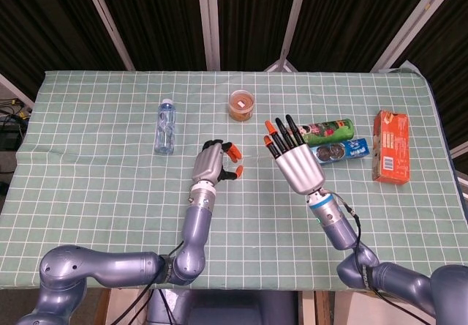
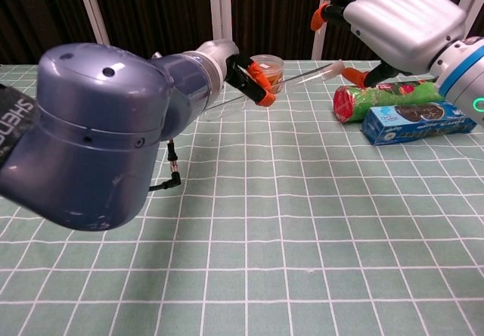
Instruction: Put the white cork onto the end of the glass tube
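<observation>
Left robot hand [image 2: 249, 81] pinches tube [image 2: 302, 78] level, corked end [image 2: 338, 66] presented to right robot hand [image 2: 393, 14], fingers spread, empty.

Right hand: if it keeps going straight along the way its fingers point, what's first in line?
Judging by the head view, the right hand points up-table and slightly left. The small round tub lies closest to that line, but probably just left of it; otherwise only bare tablecloth. Height is unclear.

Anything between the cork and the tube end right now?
Nothing visible does. The left hand holds the glass tube, and the white cork looks to be already at its far end, just below the right hand. How firmly it is seated cannot be told.
</observation>
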